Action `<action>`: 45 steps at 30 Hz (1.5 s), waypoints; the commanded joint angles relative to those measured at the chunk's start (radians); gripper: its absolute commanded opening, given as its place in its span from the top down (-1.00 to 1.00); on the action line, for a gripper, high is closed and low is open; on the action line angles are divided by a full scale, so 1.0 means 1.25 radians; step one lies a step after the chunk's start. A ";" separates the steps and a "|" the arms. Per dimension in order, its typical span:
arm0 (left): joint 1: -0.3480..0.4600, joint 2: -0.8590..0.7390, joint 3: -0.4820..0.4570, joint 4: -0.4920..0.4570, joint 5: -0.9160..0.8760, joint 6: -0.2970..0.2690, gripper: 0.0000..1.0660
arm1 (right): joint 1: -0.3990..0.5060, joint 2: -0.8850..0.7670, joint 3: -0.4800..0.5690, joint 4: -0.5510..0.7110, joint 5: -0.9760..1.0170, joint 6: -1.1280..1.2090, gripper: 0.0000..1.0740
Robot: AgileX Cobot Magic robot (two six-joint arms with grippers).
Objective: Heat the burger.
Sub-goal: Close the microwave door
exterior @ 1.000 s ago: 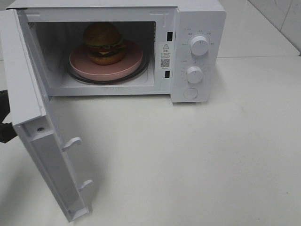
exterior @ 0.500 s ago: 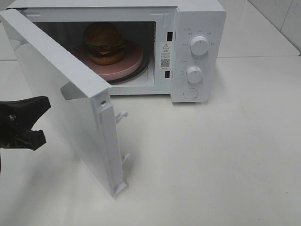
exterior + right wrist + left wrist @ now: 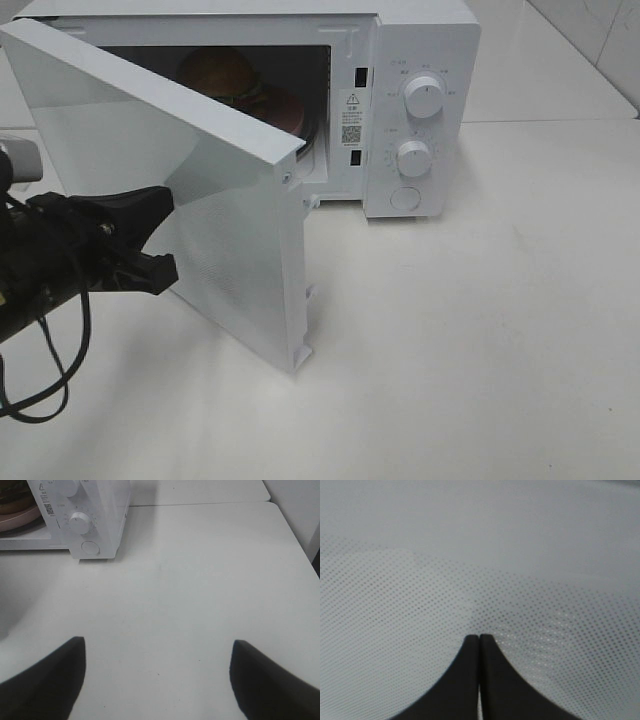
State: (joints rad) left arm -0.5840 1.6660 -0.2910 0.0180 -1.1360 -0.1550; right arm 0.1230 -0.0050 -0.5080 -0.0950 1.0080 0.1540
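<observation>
The step in hand looks to be shutting the microwave (image 3: 440, 50) door (image 3: 200, 170), which stands about halfway between open and shut. The left gripper (image 3: 479, 638) has its jaws clenched together with nothing between them, and its tip sits against the dotted outer face of the door. To do this well, the push should probably carry on along the door's swing, with the contact staying on the flat panel and moving towards the free edge so it has more leverage. It should finish with enough pressure for the latch hooks to catch in the slots beside the opening, but without a hard shove that could slide the whole microwave across the table (image 3: 480, 330). A door left ajar would likely stop the heating from starting.

The burger (image 3: 225, 72) is inside the microwave on a round pink plate (image 3: 285, 105). Only its bun top and a strip of filling show above the door's upper edge. It appears to sit well back from the opening, clear of the door's path.

The right gripper (image 3: 156, 642) hangs over bare table with its jaws released wide and holding nothing. It faces the two knobs (image 3: 424, 97) and the round button (image 3: 405, 198).
</observation>
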 commanded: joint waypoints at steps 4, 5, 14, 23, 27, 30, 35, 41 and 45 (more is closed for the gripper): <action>-0.038 0.027 -0.057 -0.023 -0.009 0.003 1.00 | -0.007 -0.020 0.002 -0.005 -0.002 -0.003 -0.38; -0.052 0.036 -0.075 -0.029 -0.006 0.003 1.00 | -0.007 -0.020 0.002 -0.005 -0.002 -0.003 -0.38; -0.102 0.042 -0.158 -0.109 0.048 0.039 1.00 | -0.007 -0.020 0.002 -0.005 -0.002 -0.003 -0.38; -0.110 0.042 -0.258 -0.116 0.156 0.058 1.00 | -0.007 -0.020 0.002 -0.005 -0.002 -0.003 -0.38; -0.110 0.042 -0.288 -0.116 0.182 0.060 1.00 | -0.007 -0.020 0.002 -0.005 -0.002 -0.003 -0.38; -0.110 0.042 -0.310 -0.116 0.188 0.060 1.00 | -0.007 -0.020 0.002 -0.005 -0.002 -0.003 -0.38; -0.110 0.042 -0.334 -0.116 0.203 0.060 1.00 | -0.007 -0.020 0.002 -0.005 -0.002 -0.003 -0.38; -0.110 0.063 -0.350 -0.118 0.226 0.060 1.00 | -0.007 -0.020 0.002 -0.005 -0.002 -0.003 -0.38; -0.120 0.102 -0.373 -0.118 0.226 0.056 1.00 | -0.007 -0.020 0.002 -0.005 -0.002 -0.003 -0.38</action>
State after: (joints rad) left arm -0.7200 1.7790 -0.7340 -0.1220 -0.8580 -0.0830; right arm 0.1230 -0.0050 -0.5080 -0.0950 1.0080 0.1540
